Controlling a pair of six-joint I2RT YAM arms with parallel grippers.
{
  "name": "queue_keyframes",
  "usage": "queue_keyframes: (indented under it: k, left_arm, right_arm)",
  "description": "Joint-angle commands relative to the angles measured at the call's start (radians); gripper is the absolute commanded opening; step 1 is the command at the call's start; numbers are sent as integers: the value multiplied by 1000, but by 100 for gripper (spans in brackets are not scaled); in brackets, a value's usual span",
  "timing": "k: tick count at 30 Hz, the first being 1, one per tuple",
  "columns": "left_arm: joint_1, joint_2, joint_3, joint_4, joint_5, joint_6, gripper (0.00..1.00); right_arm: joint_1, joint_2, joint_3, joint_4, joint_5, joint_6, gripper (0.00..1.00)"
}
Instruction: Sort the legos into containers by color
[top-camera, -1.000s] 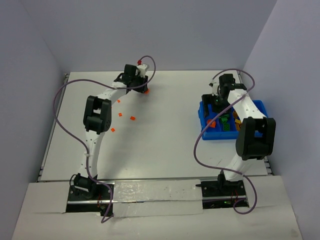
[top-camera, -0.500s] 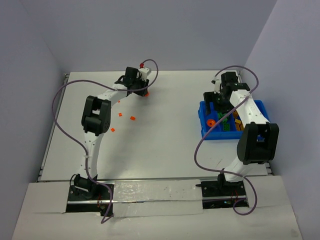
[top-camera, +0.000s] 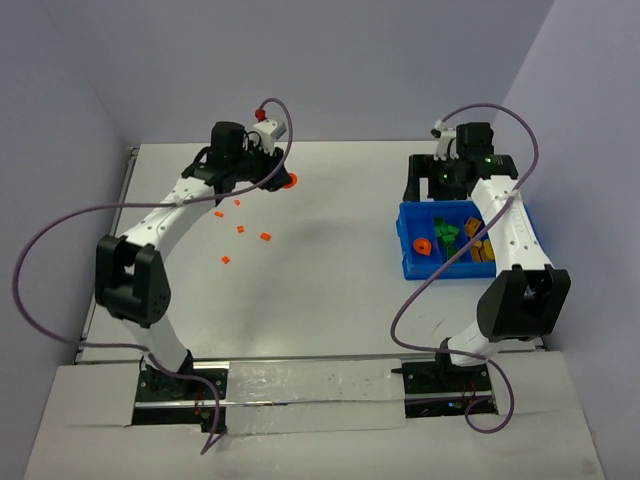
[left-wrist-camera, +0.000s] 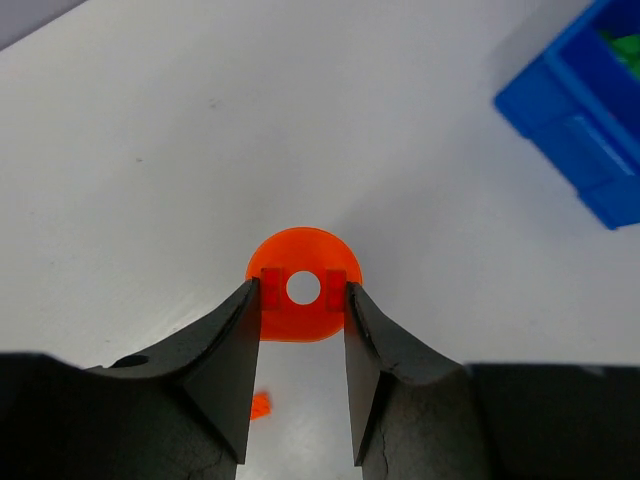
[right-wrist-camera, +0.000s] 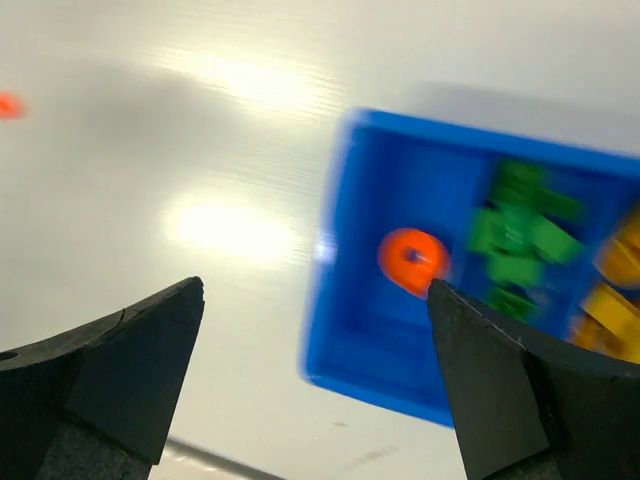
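Note:
My left gripper (top-camera: 281, 178) is shut on a round orange lego (top-camera: 290, 181) at the far middle-left of the table. In the left wrist view the fingertips (left-wrist-camera: 250, 300) pinch this disc (left-wrist-camera: 303, 312) from both sides. Several small orange legos (top-camera: 241, 230) lie scattered on the table nearer than it. The blue bin (top-camera: 410, 262) stands at the right and holds another round orange lego (top-camera: 422, 247), green legos (top-camera: 447, 233) and yellow ones (top-camera: 480, 245). My right gripper (top-camera: 420, 185) is open and empty above the bin's far left corner. The right wrist view is blurred and shows the bin (right-wrist-camera: 360, 350), its orange disc (right-wrist-camera: 413, 260) and the green legos (right-wrist-camera: 520, 230).
A small orange brick (left-wrist-camera: 261, 404) lies under the left gripper. The bin's corner (left-wrist-camera: 585, 110) shows at the upper right of the left wrist view. Purple cables loop off both arms. Walls close in the table at the back and sides.

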Motion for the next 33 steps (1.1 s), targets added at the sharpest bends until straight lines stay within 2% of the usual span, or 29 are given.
queue_keyframes:
  k: [1,4,7,13,20,24,31,33]
  left_arm:
    - [-39,-162,-126,42,170,-47,16]
    - [-80,-279,-234,119,191,-70,15]
    - [-147,-373,-306,144,151,-1,14]
    - [-191,-401,-306,91,140,17,12]
    - [-209,-406,-308,99,147,-15,11]
    - [-211,-405,-309,99,150,-15,11]
    - [-220,-405,-311,91,152,-10,9]
    - [-220,-406,-314,91,152,-7,9]
  right_arm:
    - [52,5,94,11,-431,75,100]
    - [91,47,38,140,-697,206,100]
    - [168,73,-13,274,-831,336,100]
    - [309,151,-22,329,-900,388,98]
    - [342,234,-54,451,-1070,501,88]
    - [351,251,-67,502,-1096,542,85]
    - [353,276,-125,687,-1152,739,73]
    - [353,265,-166,831,-1158,861,67]
